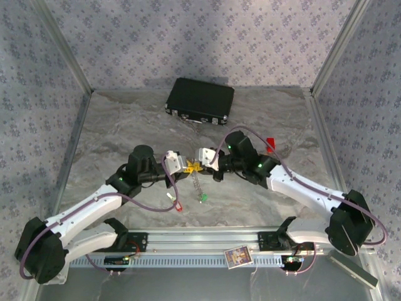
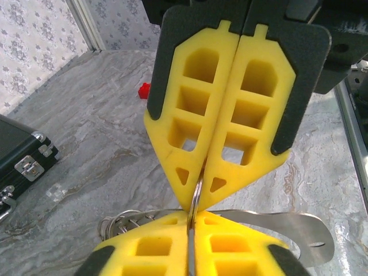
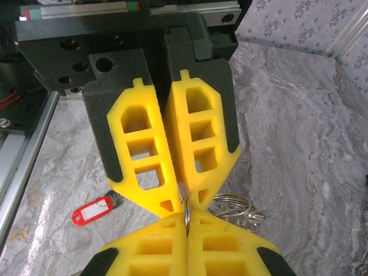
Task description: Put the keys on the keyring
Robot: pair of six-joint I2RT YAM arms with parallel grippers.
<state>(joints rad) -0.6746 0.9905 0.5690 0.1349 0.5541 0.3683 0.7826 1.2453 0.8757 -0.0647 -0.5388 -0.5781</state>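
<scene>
My left gripper [image 1: 188, 167] and right gripper [image 1: 202, 164] meet tip to tip above the middle of the table. Both are shut on the keyring [image 2: 196, 194], a thin metal loop seen edge-on between the yellow fingers [image 3: 185, 206]. In the left wrist view my left gripper [image 2: 192, 216] faces the right gripper [image 2: 194, 202]. In the right wrist view my right gripper [image 3: 185, 218] faces the left gripper [image 3: 185, 201]. Smaller rings [image 3: 236, 207] bunch beside the tips. A thin chain runs from the grippers to the green-tagged key [image 1: 202, 199]. The red-tagged key [image 1: 177, 204] lies on the table [image 3: 95, 210].
A black case [image 1: 200, 100] lies at the back of the marbled table. A red block [image 1: 270, 143] sits behind the right arm [image 2: 144, 89]. A flat metal plate [image 2: 293, 227] sticks out beside my left fingers. An aluminium rail [image 1: 207, 241] runs along the near edge.
</scene>
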